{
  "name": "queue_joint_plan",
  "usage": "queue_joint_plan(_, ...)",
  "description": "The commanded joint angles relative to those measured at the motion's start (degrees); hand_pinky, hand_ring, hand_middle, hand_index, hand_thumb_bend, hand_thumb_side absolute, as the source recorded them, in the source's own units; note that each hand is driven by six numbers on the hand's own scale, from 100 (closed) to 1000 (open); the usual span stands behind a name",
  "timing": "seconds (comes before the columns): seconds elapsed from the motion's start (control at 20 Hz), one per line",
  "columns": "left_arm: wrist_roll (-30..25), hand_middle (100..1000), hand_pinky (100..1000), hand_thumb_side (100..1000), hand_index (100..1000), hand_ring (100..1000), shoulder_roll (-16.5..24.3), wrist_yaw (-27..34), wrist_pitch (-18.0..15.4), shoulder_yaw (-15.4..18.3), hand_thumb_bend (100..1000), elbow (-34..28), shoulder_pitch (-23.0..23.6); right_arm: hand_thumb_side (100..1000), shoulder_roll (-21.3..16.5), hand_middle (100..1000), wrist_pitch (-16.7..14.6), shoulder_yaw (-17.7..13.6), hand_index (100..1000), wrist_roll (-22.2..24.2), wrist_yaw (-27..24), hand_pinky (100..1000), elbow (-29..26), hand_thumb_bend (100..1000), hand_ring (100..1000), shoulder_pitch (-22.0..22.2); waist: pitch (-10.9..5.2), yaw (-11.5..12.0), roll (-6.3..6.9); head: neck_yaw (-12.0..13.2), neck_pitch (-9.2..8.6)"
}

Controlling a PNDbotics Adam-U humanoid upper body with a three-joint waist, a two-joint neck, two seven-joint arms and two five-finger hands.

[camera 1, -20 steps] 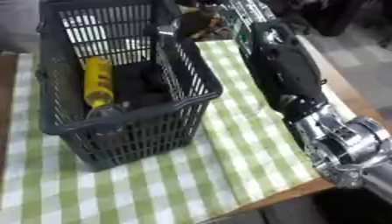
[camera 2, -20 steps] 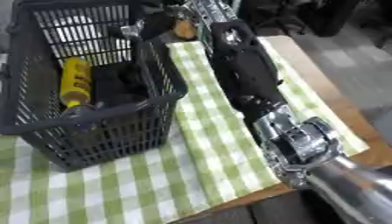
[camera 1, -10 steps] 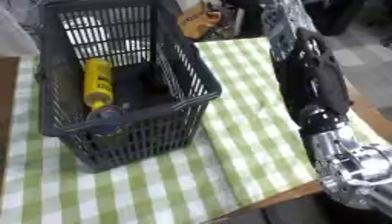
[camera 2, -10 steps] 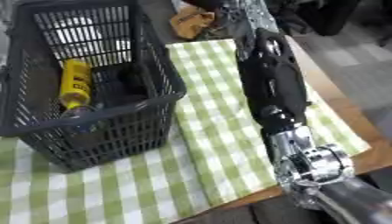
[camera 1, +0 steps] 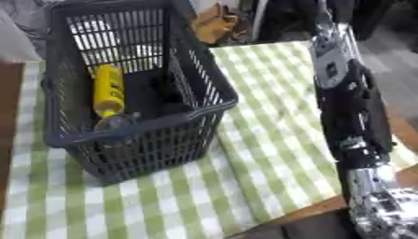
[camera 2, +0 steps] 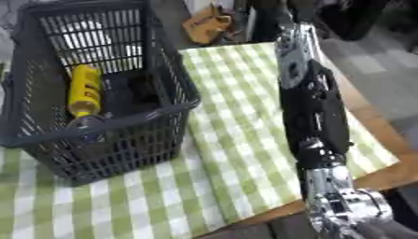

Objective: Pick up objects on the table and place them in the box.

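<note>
Yellow bottle already lying in dark basket, well left of raised right arm; hand out of view, fingers untellable; no loose objects visible on checked cloth; seemingly near done.

Green-and-white checked cloth covers most of the table, lying flat. Brown wooden tabletop shows bare along the right edge and at the near right corner, plus a strip at far left. Grey floor beyond the table on the right. Tan-brown object past the far end of the cloth, shape unclear. Dark clutter behind it at top, cannot make out.
</note>
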Motion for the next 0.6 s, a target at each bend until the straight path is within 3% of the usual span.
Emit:
queue_joint_plan(0.05,2.13,831,433,835,803,951,1.15,0.24,-0.23,0.7,686,-1.06,-0.86,412,-1.46,776,1.93,0.68,867,0.66,-3.35,535,-4.62,100,709,1.85,-0.72,-0.2,1.11,0.71,-0.39)
queue_joint_plan(0.35,3.89,846,435,837,802,967,1.25,-0.23,-0.23,0.84,683,-1.34,-1.28,450,1.09,764,5.43,0.03,869,4.72,-8.82,503,-13.2,100,677,8.77,-0.7,-0.35,1.89,1.95,0.26)
queue_joint_plan(0.6,4.48,864,437,833,802,988,1.24,-0.57,-0.23,0.82,683,-1.41,-1.43,461,1.5,753,8.6,1.09,857,8.58,-13.39,496,-17.86,100,670,10.16,-0.83,-0.09,2.08,2.02,1.08)
